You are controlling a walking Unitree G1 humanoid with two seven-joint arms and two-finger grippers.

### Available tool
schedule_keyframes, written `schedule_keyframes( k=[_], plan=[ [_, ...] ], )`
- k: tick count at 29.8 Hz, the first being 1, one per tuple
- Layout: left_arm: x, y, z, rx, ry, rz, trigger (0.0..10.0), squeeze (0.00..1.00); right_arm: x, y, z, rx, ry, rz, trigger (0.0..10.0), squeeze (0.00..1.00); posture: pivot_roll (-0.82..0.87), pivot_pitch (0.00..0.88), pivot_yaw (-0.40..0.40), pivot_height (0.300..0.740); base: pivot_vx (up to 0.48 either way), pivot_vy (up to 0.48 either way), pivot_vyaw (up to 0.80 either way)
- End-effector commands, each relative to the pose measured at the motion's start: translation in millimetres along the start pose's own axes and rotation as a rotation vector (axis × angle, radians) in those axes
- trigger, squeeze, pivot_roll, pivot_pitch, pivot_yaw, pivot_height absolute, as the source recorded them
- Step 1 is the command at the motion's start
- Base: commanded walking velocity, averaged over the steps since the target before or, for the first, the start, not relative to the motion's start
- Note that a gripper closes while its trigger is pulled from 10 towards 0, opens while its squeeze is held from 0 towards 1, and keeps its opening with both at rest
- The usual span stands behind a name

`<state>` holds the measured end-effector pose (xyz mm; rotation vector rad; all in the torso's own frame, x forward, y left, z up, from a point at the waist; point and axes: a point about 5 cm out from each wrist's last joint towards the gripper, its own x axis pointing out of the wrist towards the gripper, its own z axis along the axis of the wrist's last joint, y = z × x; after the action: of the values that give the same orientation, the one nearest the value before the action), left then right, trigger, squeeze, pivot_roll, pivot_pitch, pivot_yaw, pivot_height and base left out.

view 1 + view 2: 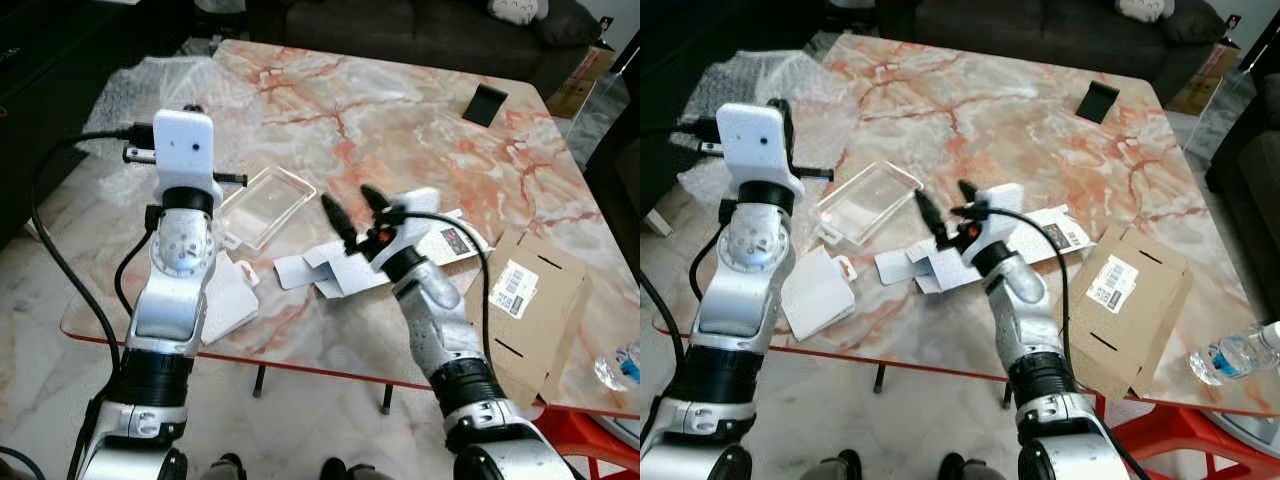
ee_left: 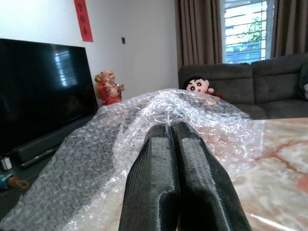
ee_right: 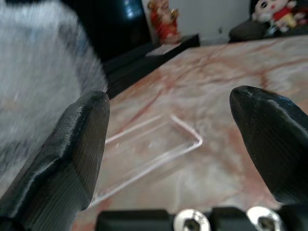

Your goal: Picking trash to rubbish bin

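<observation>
— So, nearest to you, what lies on the table (image 1: 420,120)?

— By my left arm, at the near edge, a flat white packet (image 1: 228,300) with a small tab. My forearm covers part of it. Just beyond sit folded white card scraps (image 1: 325,272), angular and creased, under my right gripper (image 1: 350,203). Its two black fingers stand spread wide apart, grasping nothing, and my wrist hides the middle of the card.

— And to the right?

— A flattened brown cardboard box (image 1: 530,300) with a barcode label and slots, overhanging the near edge. A plastic water bottle (image 1: 1240,352) lies past it, cut off at the border. A white printed strip (image 1: 450,243) pokes out from behind my right hand.

— Further in?

— A clear, rigid plastic tray (image 1: 265,205), rectangular with rounded corners; in the right wrist view it is blurred and only its rim reads. My left gripper (image 2: 179,183) is raised beside it, its ribbed fingers pressed together on bubble wrap (image 2: 144,125), holding it up at the table's far left corner.

— Beyond that?

— Pink-veined glossy marble, then a small black object (image 1: 487,103) I cannot identify, and a dark sofa (image 1: 420,30). I can't make out a rubbish bin.
</observation>
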<state>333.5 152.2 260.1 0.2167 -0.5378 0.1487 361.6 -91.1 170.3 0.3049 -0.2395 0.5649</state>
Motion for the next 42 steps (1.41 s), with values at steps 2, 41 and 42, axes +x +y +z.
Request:
schedule_keyframes(
  k=[2, 41, 42],
  plan=[
    [-4.9, 1.1, -3, 0.015, -0.026, 0.022, 10.0, 0.0, 1.7, -2.6, 13, -0.021, -0.062, -0.018, 10.0, 0.0, 0.08, 0.152, -0.121, 0.74, 0.0, 0.0, 0.0],
    [-16.3, -0.2, -26, 0.008, -0.034, 0.027, 10.0, 0.0, -7.4, -22.5, 51, -0.153, -0.308, -0.2, 10.0, 0.0, 0.06, 0.123, -0.098, 0.74, 0.0, 0.0, 0.0],
    [-17.8, 0.2, -27, 0.011, -0.036, 0.028, 10.0, 0.0, -8.1, -23.0, 49, -0.153, -0.303, -0.208, 10.0, 0.0, 0.06, 0.125, -0.098, 0.74, 0.0, 0.0, 0.0]
  ],
)
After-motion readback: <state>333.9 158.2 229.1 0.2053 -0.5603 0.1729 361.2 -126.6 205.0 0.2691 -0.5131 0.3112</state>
